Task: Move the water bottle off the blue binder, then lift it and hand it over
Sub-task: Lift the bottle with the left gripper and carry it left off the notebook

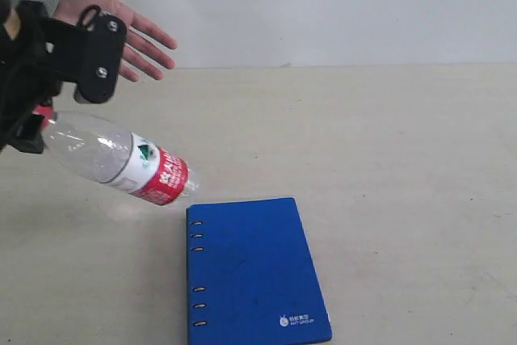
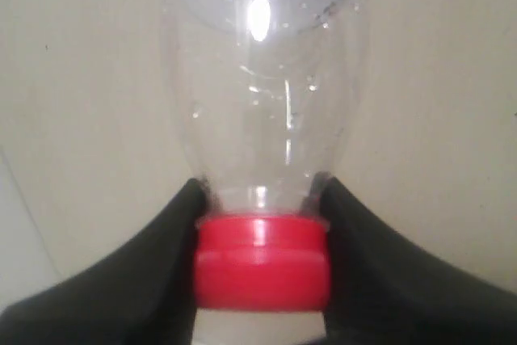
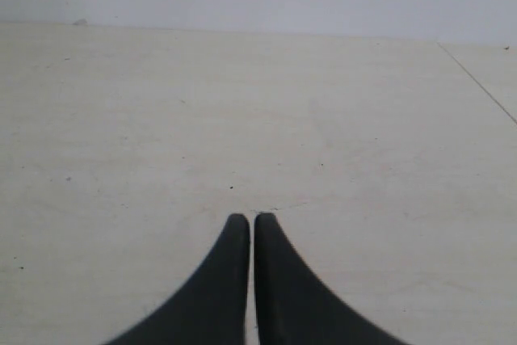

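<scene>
Overhead at the left of the scene, the left gripper (image 2: 260, 199) is clamping its two black fingers (image 2: 161, 272) on the neck of the water bottle (image 1: 113, 157), right where the clear shoulder meets the red cap (image 2: 260, 262); the jaws are standing only as far apart as the neck is wide. The bottle is hanging in the air at a slant, with its cap end high in the grip and its base end lower. The base is pointing toward the far left corner of the blue binder (image 1: 254, 272), coming near that corner without touching it. Small droplets are clinging inside the clear plastic, and a red-and-white label (image 1: 157, 174) with a green logo is wrapping the lower part. The binder is lying closed and flat on the pale table (image 1: 404, 159), showing slots down its spine edge on the left of the exterior view and a small white logo (image 1: 296, 321) at its near right corner. Behind the gripper, a person's hand (image 1: 113, 18) is reaching in from the upper left, open with fingers spread, and is not touching the bottle. Elsewhere over the table, the right gripper (image 3: 252, 220) is keeping its fingers pressed tip to tip, with nothing between them.
</scene>
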